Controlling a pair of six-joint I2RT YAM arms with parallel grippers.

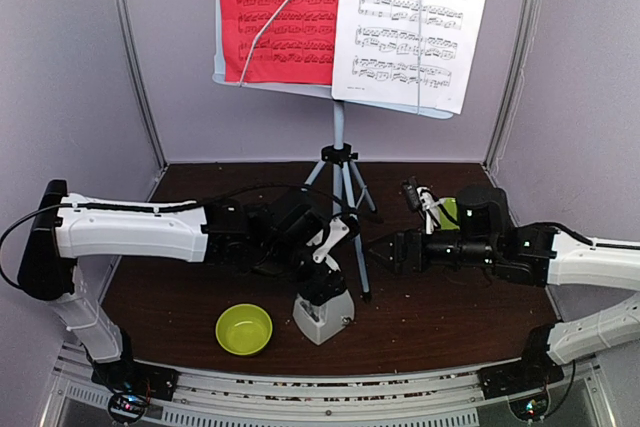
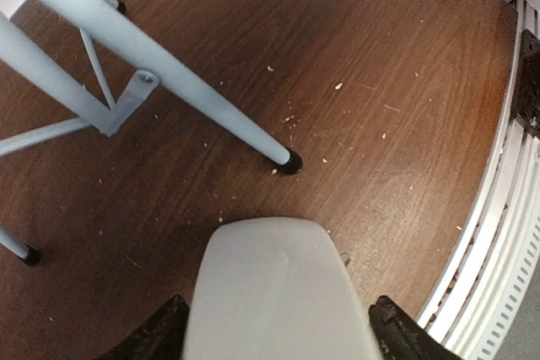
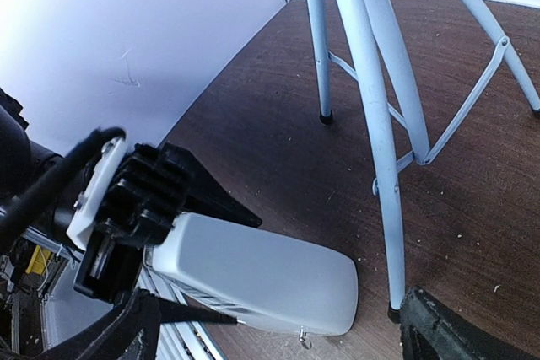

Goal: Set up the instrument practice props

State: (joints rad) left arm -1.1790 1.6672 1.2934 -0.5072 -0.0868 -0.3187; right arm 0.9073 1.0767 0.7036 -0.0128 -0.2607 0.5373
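Observation:
The pale music stand stands at the back on tripod legs. A red sheet and a white sheet of printed music rest on its desk. My left gripper is open around the small pale-grey metronome, which is upright at the table's front middle, right next to a tripod foot. The metronome fills the space between the left fingers in the left wrist view. My right gripper is open and empty, just right of the tripod leg, facing the metronome.
A lime-green bowl sits at the front, left of the metronome. Something green shows behind the right arm. A metal rail runs along the table's near edge. Grey walls enclose the back and sides.

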